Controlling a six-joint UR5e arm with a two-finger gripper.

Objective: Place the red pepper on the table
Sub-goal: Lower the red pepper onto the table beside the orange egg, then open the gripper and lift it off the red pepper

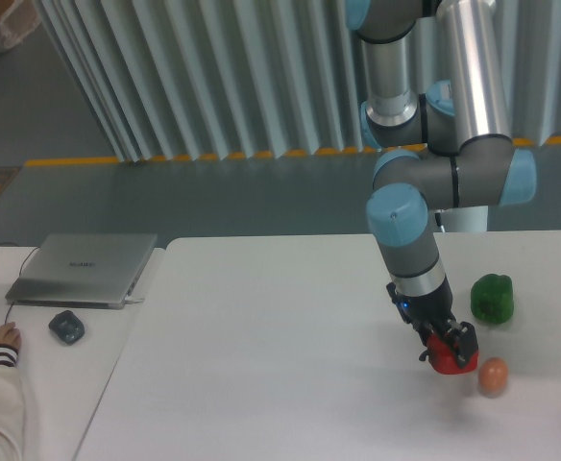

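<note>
The smooth white table (261, 365) stood before vertical grey slats. The gripper (451, 350) had its jaws clamped on the glossy red pepper (444, 357), low over the table, just beside an orange-pink egg-shaped object (493, 376).

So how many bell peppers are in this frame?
2. The red pepper is gripped in the gripper, low over the table. The green pepper sits on the table behind and to the right. None look hidden.
</note>
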